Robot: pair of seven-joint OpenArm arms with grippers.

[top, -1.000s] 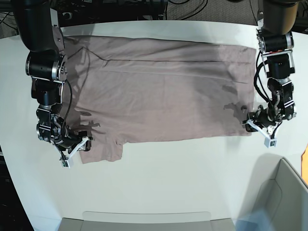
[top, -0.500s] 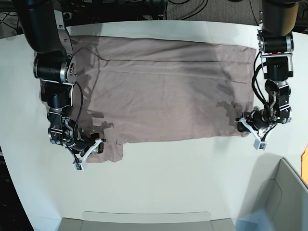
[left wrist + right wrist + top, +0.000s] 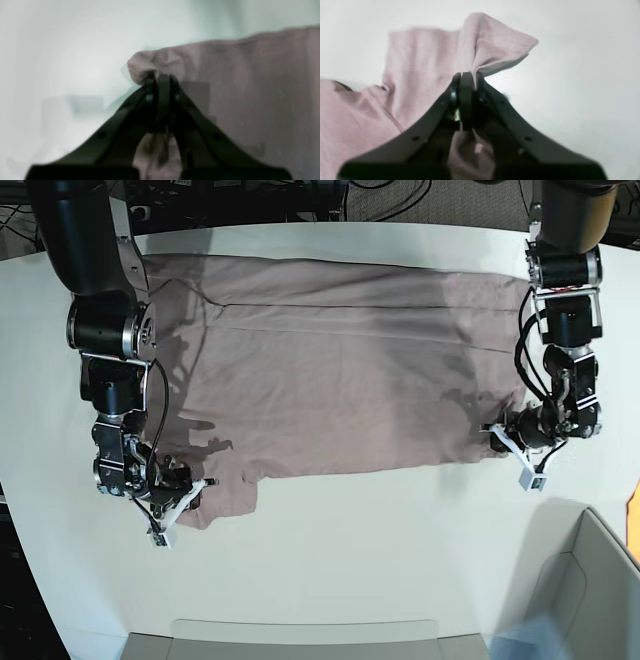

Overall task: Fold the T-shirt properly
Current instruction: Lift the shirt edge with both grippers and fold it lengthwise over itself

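Both claws clamped on T-shirt (image 3: 340,370)

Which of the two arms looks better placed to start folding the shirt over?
Neither clearly. The right gripper is shut on the sleeve corner of the T-shirt, and the left gripper is shut on the hem corner. Both pinch the near edge, so they would probably lift together.
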